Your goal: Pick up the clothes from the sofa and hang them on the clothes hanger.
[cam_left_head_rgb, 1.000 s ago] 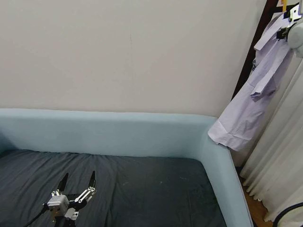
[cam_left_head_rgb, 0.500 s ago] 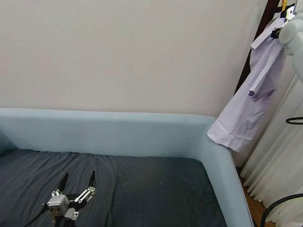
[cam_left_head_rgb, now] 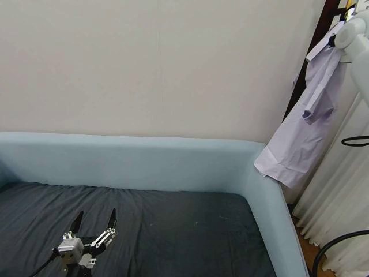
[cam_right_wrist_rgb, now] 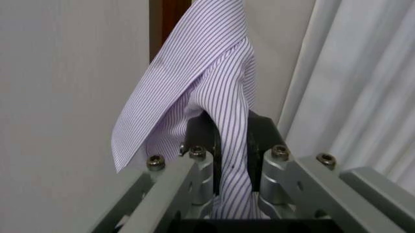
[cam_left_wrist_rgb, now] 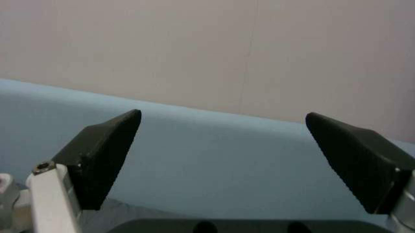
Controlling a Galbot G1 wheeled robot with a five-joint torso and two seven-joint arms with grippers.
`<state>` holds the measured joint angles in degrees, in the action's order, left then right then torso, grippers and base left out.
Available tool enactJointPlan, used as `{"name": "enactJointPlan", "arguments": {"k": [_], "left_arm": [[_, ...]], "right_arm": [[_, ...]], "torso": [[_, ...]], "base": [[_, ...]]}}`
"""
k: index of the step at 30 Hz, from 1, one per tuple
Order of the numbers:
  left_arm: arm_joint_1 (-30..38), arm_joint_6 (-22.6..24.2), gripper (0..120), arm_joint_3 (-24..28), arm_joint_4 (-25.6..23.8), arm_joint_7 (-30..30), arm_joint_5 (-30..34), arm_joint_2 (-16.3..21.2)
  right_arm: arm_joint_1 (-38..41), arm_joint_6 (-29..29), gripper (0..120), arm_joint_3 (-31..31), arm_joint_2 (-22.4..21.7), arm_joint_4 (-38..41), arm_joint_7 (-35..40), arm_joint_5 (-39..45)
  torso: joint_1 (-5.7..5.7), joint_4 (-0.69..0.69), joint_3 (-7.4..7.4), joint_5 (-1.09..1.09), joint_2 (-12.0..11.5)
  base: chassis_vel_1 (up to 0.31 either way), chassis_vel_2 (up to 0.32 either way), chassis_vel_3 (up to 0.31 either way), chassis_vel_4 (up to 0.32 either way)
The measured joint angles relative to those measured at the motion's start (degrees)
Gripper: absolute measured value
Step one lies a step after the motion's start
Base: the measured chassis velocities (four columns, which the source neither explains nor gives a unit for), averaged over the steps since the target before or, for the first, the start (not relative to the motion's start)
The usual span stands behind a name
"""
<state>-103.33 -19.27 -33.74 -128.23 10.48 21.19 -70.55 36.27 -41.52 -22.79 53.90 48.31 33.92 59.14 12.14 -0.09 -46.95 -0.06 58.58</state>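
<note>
A lilac striped shirt (cam_left_head_rgb: 302, 133) hangs at the far right, beside a dark wooden post (cam_left_head_rgb: 308, 63), its hem resting on the sofa's right arm. My right arm (cam_left_head_rgb: 354, 40) is raised at the top right next to it. In the right wrist view my right gripper (cam_right_wrist_rgb: 232, 145) is shut on a fold of the striped shirt (cam_right_wrist_rgb: 194, 82). My left gripper (cam_left_head_rgb: 94, 223) hovers low over the dark sofa seat, open with nothing between its fingers (cam_left_wrist_rgb: 104, 160).
The light blue sofa (cam_left_head_rgb: 144, 161) has a dark grey seat cushion (cam_left_head_rgb: 173, 231) and stands against a plain wall. White curtains (cam_left_head_rgb: 340, 208) hang to the right of the sofa arm. A black cable (cam_left_head_rgb: 334, 248) loops at the lower right.
My right arm has moved the shirt's upper part a little lower and toward the post; the sleeve has swung. The left gripper has not moved.
</note>
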Motion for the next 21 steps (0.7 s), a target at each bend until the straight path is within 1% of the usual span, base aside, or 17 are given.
{"name": "enactJointPlan", "arguments": {"k": [5,7,9,11,14,15,18,19,21], "left_arm": [[0.0,0.0,100,0.0,0.0,0.0,0.0,0.0],[0.0,0.0,100,0.0,0.0,0.0,0.0,0.0],[0.0,0.0,100,0.0,0.0,0.0,0.0,0.0],[0.0,0.0,100,0.0,0.0,0.0,0.0,0.0],[0.0,0.0,100,0.0,0.0,0.0,0.0,0.0],[0.0,0.0,100,0.0,0.0,0.0,0.0,0.0],[0.0,0.0,100,0.0,0.0,0.0,0.0,0.0],[0.0,0.0,100,0.0,0.0,0.0,0.0,0.0],[0.0,0.0,100,0.0,0.0,0.0,0.0,0.0]], "right_arm": [[0.9,-0.2,8,-1.5,1.0,-1.9,-0.7,0.2],[2.2,-0.2,8,-2.4,2.4,-4.4,-2.2,-0.8],[3.8,0.1,8,-3.4,3.7,-7.0,-3.9,-2.1],[4.5,0.3,8,-4.1,4.3,-8.3,-4.9,-2.9],[4.8,0.4,8,-4.8,4.5,-8.9,-5.6,-3.3],[4.8,0.5,10,-5.1,4.5,-8.9,-6.1,-3.6],[4.2,0.9,21,-5.2,3.8,-7.4,-6.6,-3.8],[4.2,0.9,21,-5.2,3.8,-7.4,-6.6,-3.8],[3.8,1.0,31,-5.6,3.1,-6.2,-6.8,-3.7]], "torso": [[0.0,-0.01,0.0,0.02,0.0],[0.0,-0.01,0.0,0.03,0.0],[0.0,0.01,0.0,0.02,0.0],[0.0,0.02,0.0,-0.02,0.0],[0.0,0.03,0.0,-0.01,0.0],[0.0,0.03,-0.01,0.01,0.0],[0.0,0.03,-0.01,0.01,0.0],[0.0,0.03,-0.01,0.01,0.0],[0.0,0.04,-0.01,0.01,0.0]], "base": [[0.0,0.0,0.0,0.0],[0.0,0.0,0.0,0.0],[0.0,0.0,0.0,0.0],[0.0,0.0,0.0,0.0],[0.0,0.0,0.0,0.0],[0.0,0.0,0.0,0.0],[0.0,0.0,0.0,0.0],[0.0,0.0,0.0,0.0],[0.0,0.0,0.0,0.0]]}}
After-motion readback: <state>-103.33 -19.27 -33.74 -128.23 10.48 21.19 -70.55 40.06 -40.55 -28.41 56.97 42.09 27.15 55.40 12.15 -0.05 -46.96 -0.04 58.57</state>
